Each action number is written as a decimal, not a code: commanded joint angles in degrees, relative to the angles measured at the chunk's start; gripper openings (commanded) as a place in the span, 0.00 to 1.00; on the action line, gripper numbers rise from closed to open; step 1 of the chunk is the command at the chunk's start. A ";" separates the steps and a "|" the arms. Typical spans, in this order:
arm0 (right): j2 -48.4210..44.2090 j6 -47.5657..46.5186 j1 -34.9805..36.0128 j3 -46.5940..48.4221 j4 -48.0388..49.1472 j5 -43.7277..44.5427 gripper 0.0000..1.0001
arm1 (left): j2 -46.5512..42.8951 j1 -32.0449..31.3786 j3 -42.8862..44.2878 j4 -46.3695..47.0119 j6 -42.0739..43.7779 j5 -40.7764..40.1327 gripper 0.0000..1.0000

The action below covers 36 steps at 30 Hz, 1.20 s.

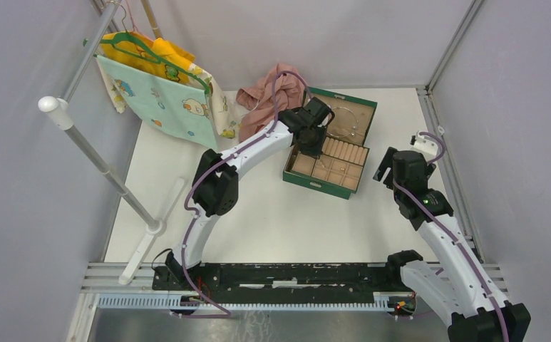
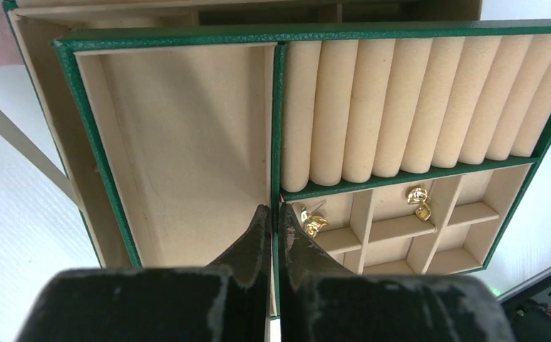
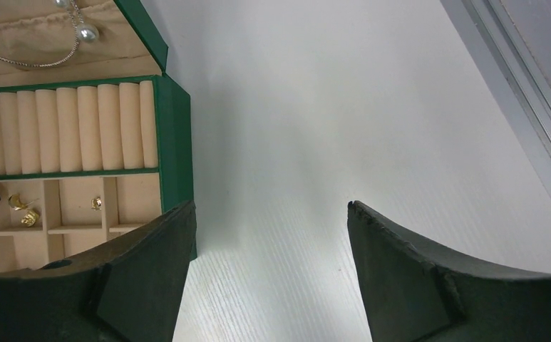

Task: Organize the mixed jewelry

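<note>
The green jewelry box (image 1: 308, 181) lies open at the table's back, with a tan tray of ring rolls (image 2: 408, 107) and small cells. Gold earrings (image 2: 313, 224) sit in one cell, and another gold pair (image 2: 419, 201) in the cell beside it. A thin silvery wire loop (image 1: 349, 120) with a pearl (image 3: 85, 33) rests in the lid. My left gripper (image 2: 274, 208) is shut and holds the tray by the green divider beside the large bare compartment (image 2: 187, 142). My right gripper (image 3: 271, 205) stands open over bare table, right of the box wall (image 3: 174, 142).
A pink cloth (image 1: 265, 92) is bunched behind the box. Baby clothes (image 1: 160, 92) hang from a white rack (image 1: 101, 164) at the left. A small white object (image 1: 420, 141) sits by the right frame rail.
</note>
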 commanded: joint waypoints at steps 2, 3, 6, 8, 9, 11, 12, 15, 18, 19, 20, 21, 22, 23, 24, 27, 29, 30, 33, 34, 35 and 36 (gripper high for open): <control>-1.27 1.56 -0.19 1.07 0.03 1.43 0.83 | 0.43 0.30 4.01 2.79 1.73 -3.59 0.02; -1.54 1.55 -0.18 0.80 0.33 1.38 0.82 | 0.44 0.51 4.01 2.86 1.80 -3.80 0.02; -2.01 1.40 -0.22 0.25 1.40 0.97 0.82 | 0.74 1.05 3.92 3.02 1.81 -4.86 0.02; -1.62 1.31 -0.20 0.33 1.46 0.65 0.82 | 1.16 1.49 3.96 3.34 1.72 -4.26 0.02; -1.37 1.31 -0.20 0.42 1.38 0.60 0.82 | 1.33 1.59 4.00 3.35 1.72 -4.10 0.02; -1.03 1.25 -0.26 0.34 1.58 0.44 0.82 | 1.67 1.65 3.94 3.34 1.96 -4.41 0.02; -0.97 1.20 -0.19 0.24 1.67 0.32 0.82 | 1.76 1.60 3.78 3.28 2.23 -4.53 0.02; -0.79 1.19 -0.21 -0.08 2.17 -0.06 0.82 | 1.76 1.62 3.57 3.43 3.44 -4.24 0.02; -0.34 1.31 -0.24 -0.36 2.52 -0.52 0.82 | 2.02 1.64 3.65 3.55 4.08 -3.64 0.02; -0.29 1.39 -0.24 -0.45 2.58 -0.63 0.82 | 2.13 1.58 3.65 3.47 4.09 -3.78 0.02; -0.15 1.41 -0.20 -0.53 2.75 -0.82 0.82 | 2.25 1.61 3.65 3.46 4.16 -3.88 0.02; -0.03 1.46 -0.23 -0.62 2.86 -0.96 0.82 | 2.43 1.59 3.72 3.45 4.25 -3.90 0.02; 0.08 1.43 -0.26 -0.63 3.04 -1.07 0.82 | 2.52 1.61 3.74 3.52 4.33 -4.04 0.02; 0.19 1.51 -0.28 -0.65 3.24 -1.16 0.82 | 2.58 1.62 3.82 3.41 4.54 -3.88 0.02; 0.25 1.43 -0.19 -0.69 3.26 -1.21 0.82 | 2.68 1.55 3.83 3.37 4.75 -3.62 0.02; 0.83 1.11 -0.22 -0.63 3.64 -1.24 0.82 | 3.41 1.64 4.37 2.08 5.53 -2.16 0.02; 1.17 1.15 -0.24 -0.58 3.97 -1.33 0.82 | 3.73 1.62 4.29 1.53 5.58 -2.17 0.02; 1.39 1.12 -0.26 -0.62 4.20 -1.36 0.82 | 3.72 1.62 4.09 1.47 5.56 -2.18 0.02; 1.82 1.09 -0.19 -0.62 4.69 -1.63 0.82 | 4.03 1.64 3.83 1.40 5.35 -1.88 0.02; 1.99 1.10 -0.24 -0.54 4.70 -1.67 0.82 | 4.31 1.62 3.85 1.18 5.19 -1.79 0.02; 2.20 1.14 -0.19 -0.54 4.90 -1.76 0.82 | 4.58 1.68 3.98 0.87 5.09 -1.75 0.02; 2.30 1.11 -0.25 -0.54 4.88 -1.77 0.82 | 4.92 1.59 4.14 0.39 4.96 -1.74 0.02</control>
